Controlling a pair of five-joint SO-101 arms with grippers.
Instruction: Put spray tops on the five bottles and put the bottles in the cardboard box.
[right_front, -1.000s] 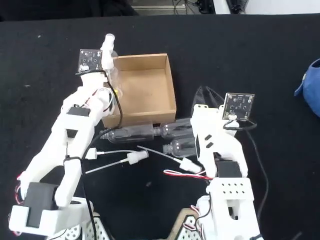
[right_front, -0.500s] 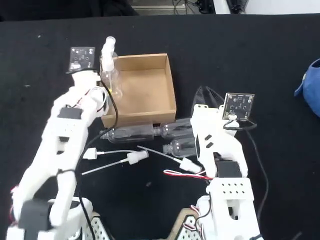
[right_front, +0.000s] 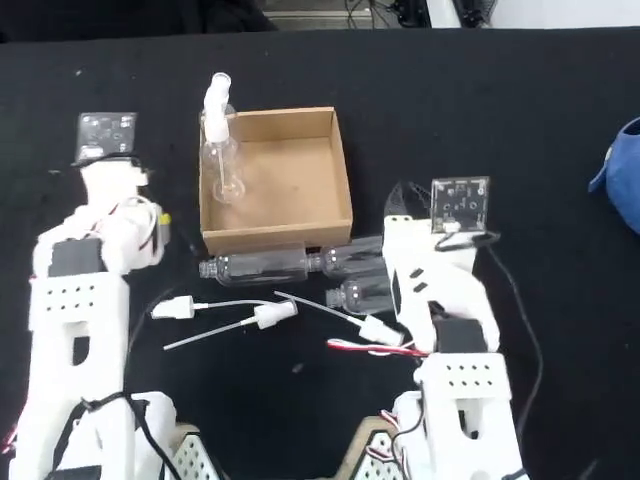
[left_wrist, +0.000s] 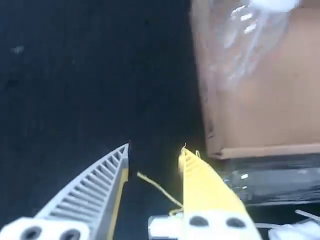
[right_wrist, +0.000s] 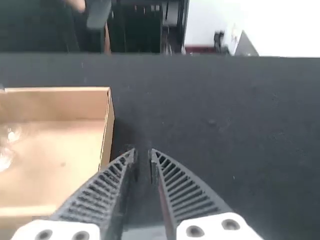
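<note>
Left jaws stand apart and hold nothing, hanging over the black counter (left_wrist: 70, 70) just outside the near left corner of the cardboard box (left_wrist: 260, 115). Right jaws are drawn nearly together with a thin slit between them, also holding nothing, over the counter just beside the box's right wall (right_wrist: 107, 127). Inside the box, at its far left corner, one bottle (right_front: 222, 165) stands upright with a white spray top (right_front: 214, 95) fitted on it. Just in front of the box three uncapped bottles lie on their sides: one (right_front: 255, 267) along the front wall, a second (right_front: 350, 258) to its right, a third (right_front: 360, 295) nearer the right arm. Closer to the arms' bases lie three loose spray tops (right_front: 172, 308) (right_front: 275, 314) (right_front: 380, 331) with their thin tubes. A blue cap (right_front: 622, 185) sits at the counter's right edge, well apart.
</note>
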